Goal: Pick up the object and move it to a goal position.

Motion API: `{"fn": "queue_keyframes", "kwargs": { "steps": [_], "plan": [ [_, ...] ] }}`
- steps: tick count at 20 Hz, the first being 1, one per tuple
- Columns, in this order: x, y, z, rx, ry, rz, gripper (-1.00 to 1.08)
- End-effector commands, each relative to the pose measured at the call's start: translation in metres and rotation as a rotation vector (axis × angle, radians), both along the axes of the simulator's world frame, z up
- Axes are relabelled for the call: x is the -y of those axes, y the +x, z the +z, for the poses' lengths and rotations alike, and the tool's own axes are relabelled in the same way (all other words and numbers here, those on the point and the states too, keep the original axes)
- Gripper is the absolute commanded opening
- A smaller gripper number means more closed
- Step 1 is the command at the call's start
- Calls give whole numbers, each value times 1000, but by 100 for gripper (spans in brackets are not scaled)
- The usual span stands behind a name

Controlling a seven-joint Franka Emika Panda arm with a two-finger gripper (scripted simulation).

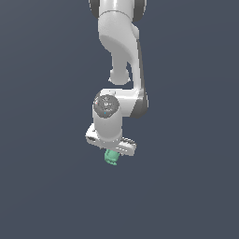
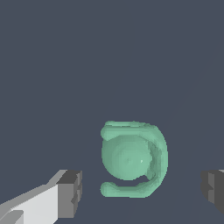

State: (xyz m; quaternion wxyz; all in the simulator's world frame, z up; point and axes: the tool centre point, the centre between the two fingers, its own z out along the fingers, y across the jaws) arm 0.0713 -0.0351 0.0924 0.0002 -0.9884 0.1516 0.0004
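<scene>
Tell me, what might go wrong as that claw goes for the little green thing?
The gripper is open, with gaps between its fingers and the green object, so nothing is held yet. The object is lumpy and rounded, with a curved rim wrapping one side; the pads might close on that rim and twist it, or squeeze it out. In the exterior view the hand hides most of the object, so only the wrist view shows the alignment.
</scene>
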Motion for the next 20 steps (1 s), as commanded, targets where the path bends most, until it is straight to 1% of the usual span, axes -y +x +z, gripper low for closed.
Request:
{"fn": "queue_keyframes", "kwargs": {
  "steps": [1,6,15,20],
  "plan": [
    [2,2,-2,1,-1,-10,100],
    [2,1,-6,0,0,-7,100],
    [2,0,-47,1,-1,-10,100],
    [2,2,-53,1,-1,-10,100]
  ]
}}
